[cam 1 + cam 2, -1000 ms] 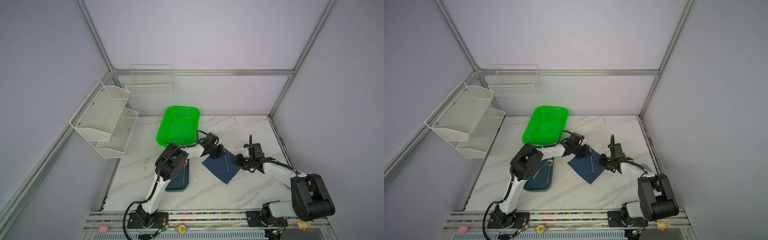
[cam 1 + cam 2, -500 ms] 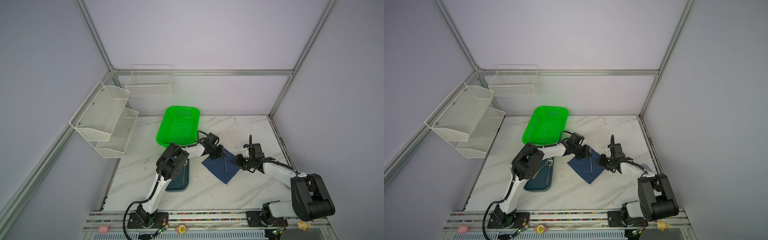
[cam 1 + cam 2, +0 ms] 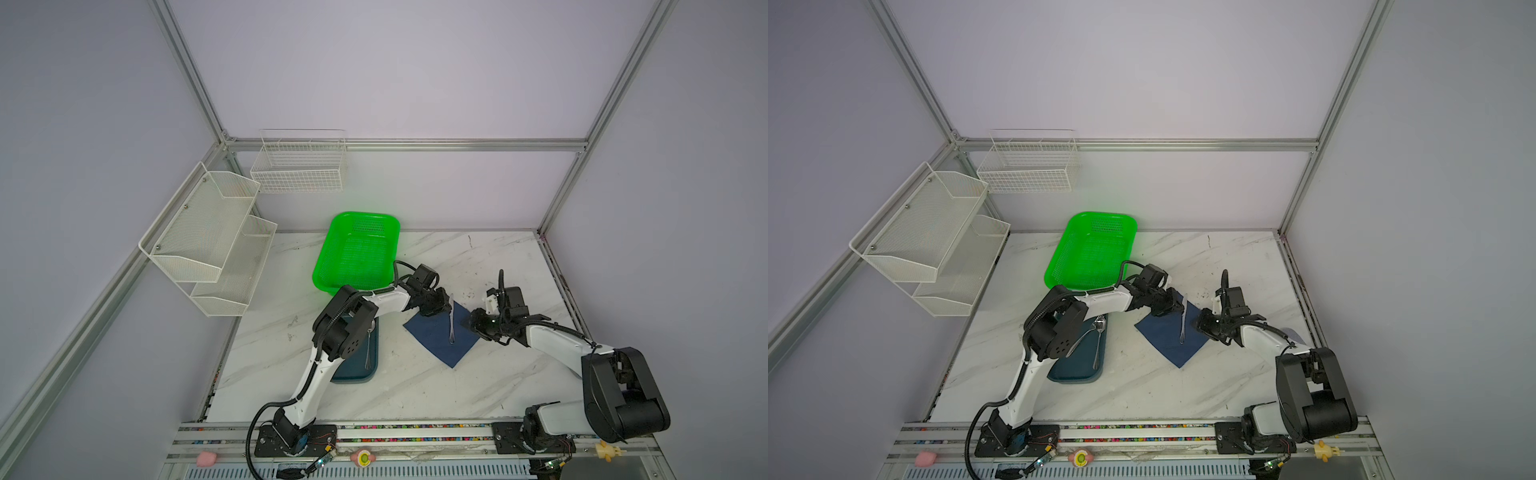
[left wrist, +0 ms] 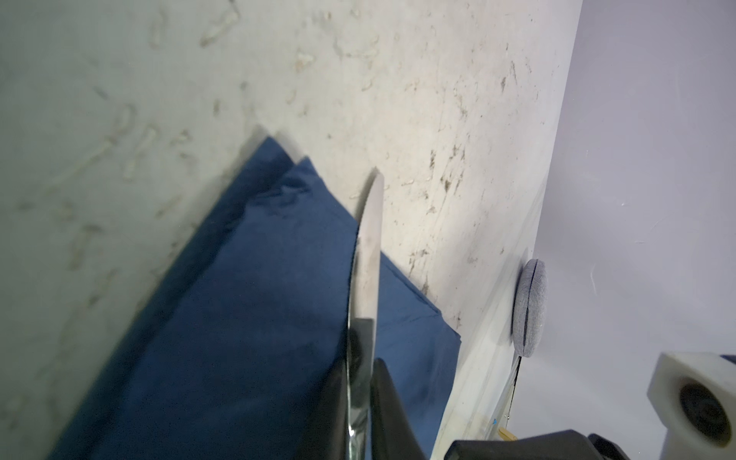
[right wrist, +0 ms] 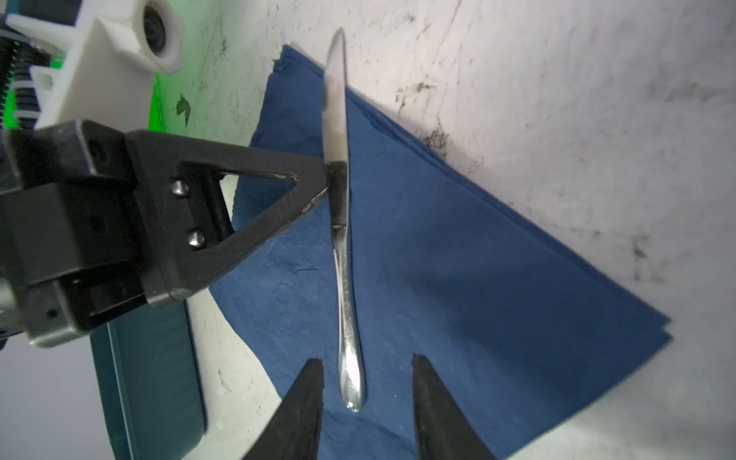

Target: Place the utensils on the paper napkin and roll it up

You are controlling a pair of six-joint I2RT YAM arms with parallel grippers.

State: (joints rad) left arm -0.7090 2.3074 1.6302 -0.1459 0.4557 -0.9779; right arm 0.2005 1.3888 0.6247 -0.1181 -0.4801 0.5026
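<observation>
**Item 1, nearest.** Teal tray (image 3: 1075,374), well back from the left gripper (image 4: 361,358), beside that arm's elbow. Holds the fork (image 3: 1097,345) and a second slim piece (image 3: 1079,343), probably the spoon. Neither is placed yet.

**Item 2.** Right gripper (image 5: 365,358): jaws partly apart and empty, flanking the handle end of the knife (image 5: 342,239) without touching it.

**Item 3.** Paper napkin (image 5: 458,259): flat under both grippers, not rolled.

**Item 4.** Knife: appears set down along the napkin, blade tip overhanging its far edge. The left gripper's fingers are just opening around the blade, with a narrow gap.

**Item 5, farthest.** Green basket (image 3: 357,253), beyond the left gripper.

**Status.** First of three utensils about delivered. Left to do: the rest of the release, two more placements, and the roll.
</observation>
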